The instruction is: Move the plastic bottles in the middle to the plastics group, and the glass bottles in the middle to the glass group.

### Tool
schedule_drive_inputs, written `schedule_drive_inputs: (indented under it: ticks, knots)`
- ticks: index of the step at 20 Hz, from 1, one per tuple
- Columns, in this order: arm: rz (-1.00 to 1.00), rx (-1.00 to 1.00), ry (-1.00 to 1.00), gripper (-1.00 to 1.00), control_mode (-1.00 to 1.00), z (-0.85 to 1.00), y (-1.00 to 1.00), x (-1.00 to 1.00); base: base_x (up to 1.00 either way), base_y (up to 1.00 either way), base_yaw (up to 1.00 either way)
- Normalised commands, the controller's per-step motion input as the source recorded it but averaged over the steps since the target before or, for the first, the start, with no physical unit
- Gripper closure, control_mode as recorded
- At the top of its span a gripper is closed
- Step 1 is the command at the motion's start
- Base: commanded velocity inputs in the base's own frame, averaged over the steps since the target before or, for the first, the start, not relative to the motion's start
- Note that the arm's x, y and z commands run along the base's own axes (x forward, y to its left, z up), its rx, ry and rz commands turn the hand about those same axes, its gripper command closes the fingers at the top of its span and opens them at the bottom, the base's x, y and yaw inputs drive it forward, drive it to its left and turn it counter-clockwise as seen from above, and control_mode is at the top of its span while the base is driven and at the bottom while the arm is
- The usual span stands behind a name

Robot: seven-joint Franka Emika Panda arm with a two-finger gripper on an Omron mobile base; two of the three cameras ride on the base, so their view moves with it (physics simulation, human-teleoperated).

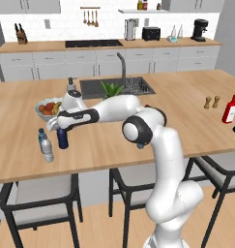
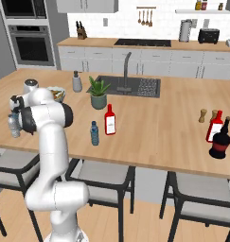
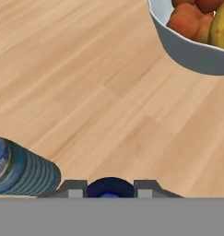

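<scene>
Gripping the navy bottle (image 1: 63, 138) at the left of the left base view, the tool (image 1: 62, 127) is clamped on its top, right beside the plastics group (image 1: 45, 145). Letting go before the base sits flat could tip it into those two water bottles (image 3: 21, 170), or knock the fruit bowl (image 1: 41, 110) behind. From the lower right, the arm stretches low and leftward across the worktop (image 1: 177, 111), wrist down.

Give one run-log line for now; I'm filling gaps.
claw: shut on navy bottle | place: by plastics group | teal bottle, red bottle: mid-counter
</scene>
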Motion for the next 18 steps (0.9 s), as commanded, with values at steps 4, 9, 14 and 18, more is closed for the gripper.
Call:
schedule_drive_inputs:
  ticks: [4,9,14,18]
  knots:
    - [0.00,0.01,0.00,1.00,-1.00,0.00,0.00,0.29,0.00,0.00,0.00]
    - [0.00,0.01,0.00,1.00,-1.00,-0.11,0.05,0.28,0.00,0.00,0.00]
    - [0.00,0.00,0.00,1.00,-1.00,-0.34,0.10,0.12,0.00,0.00,0.00]
    - [0.00,0.00,0.00,-1.00,-1.00,-0.16,0.02,0.00,0.00,0.00,0.00]
